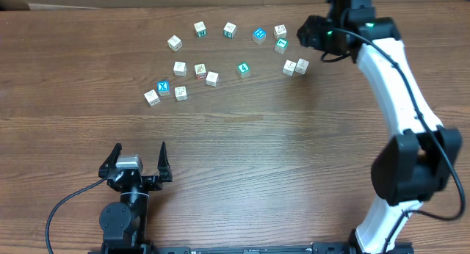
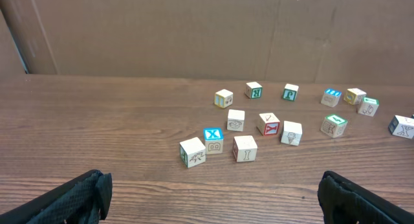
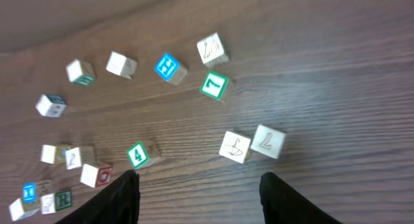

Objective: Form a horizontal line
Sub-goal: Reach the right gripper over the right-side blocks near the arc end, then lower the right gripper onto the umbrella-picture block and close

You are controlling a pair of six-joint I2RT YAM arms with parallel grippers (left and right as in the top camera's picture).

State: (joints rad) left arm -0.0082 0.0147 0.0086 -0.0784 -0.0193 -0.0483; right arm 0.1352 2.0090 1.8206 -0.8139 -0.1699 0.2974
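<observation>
Right wrist view: the row of two touching whitish wooden letter cubes lay on the brown wood-grain table, just ahead of the right gripper; its black jaws stood apart, holding nothing; the left gripper sat wide and empty, well apart from the row. The cubes appeared light, rigid, square-edged and matte; probably easily nudged out of line; best pinched across opposite flat faces. A green-faced "7" cube lay loose nearby.
</observation>
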